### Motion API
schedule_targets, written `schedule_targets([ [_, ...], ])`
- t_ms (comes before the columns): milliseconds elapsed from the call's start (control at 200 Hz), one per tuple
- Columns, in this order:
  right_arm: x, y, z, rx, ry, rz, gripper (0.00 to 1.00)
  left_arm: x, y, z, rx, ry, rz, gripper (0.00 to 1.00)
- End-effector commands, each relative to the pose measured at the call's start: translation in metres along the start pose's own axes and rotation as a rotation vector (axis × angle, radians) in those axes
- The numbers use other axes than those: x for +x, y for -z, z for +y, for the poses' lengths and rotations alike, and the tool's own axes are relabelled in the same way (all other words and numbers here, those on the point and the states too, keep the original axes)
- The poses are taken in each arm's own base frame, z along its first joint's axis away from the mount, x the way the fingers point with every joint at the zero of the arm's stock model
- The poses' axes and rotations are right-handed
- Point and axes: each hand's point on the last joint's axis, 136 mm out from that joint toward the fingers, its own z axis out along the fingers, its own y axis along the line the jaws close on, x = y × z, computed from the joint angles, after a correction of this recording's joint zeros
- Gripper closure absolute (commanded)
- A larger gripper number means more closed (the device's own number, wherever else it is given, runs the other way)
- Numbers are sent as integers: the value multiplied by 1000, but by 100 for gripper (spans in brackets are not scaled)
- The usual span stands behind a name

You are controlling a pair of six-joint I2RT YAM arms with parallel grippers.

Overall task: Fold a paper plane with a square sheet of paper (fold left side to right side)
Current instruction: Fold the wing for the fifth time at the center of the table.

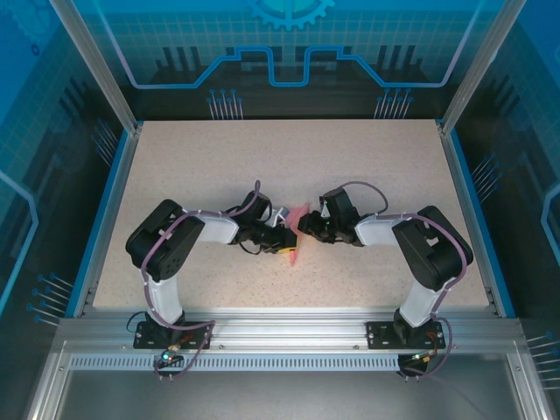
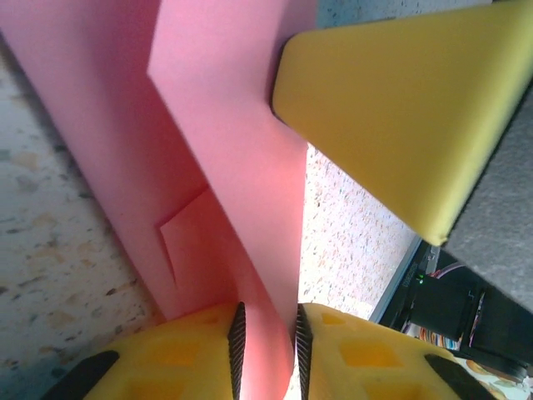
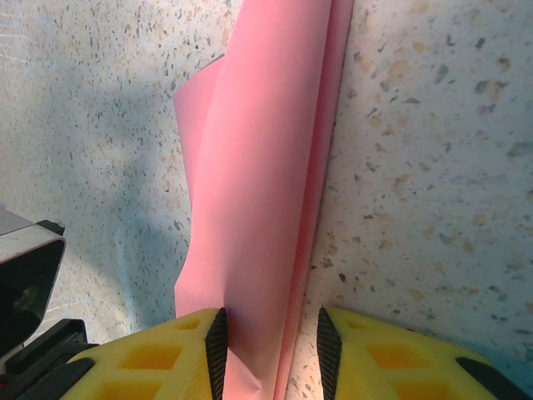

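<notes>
The salmon-pink paper plane [image 1: 297, 215] is a narrow, layered fold at mid-table, caught between both arms. In the left wrist view its flaps [image 2: 225, 125] rise upward and one layer curves down between the pads of my left gripper [image 2: 268, 321]. Those jaws stand slightly apart and are not pinching. A yellow finger [image 2: 400, 108] of the other gripper looms at the upper right. In the right wrist view the long fold [image 3: 258, 167] lies on the table and runs between the pads of my right gripper [image 3: 271, 329]. It touches the left pad, and bare table shows beside the right pad.
The speckled beige table [image 1: 376, 166] stretches around the paper on all sides. Blue rails and transparent walls [image 1: 114, 166] enclose it. Both arm bases [image 1: 166, 328] sit on the aluminium frame at the near edge.
</notes>
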Motion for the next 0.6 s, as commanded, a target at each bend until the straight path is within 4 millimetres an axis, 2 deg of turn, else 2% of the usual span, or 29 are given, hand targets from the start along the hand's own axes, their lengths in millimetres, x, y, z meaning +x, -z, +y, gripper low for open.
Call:
schedule_targets([
  [0,20,-20,-20,66,-4,55,64,1,16,-3,-2,-3,-11,70],
  [150,20,-20,-21,68,-7,55,64,-4,33,-5,7,1,-45,63],
  [270,20,-20,-20,64,-3,56,64,-16,44,-3,6,38,-74,62],
  [595,22,-20,-22,67,-1,61,64,-37,35,-2,7,86,-59,62],
])
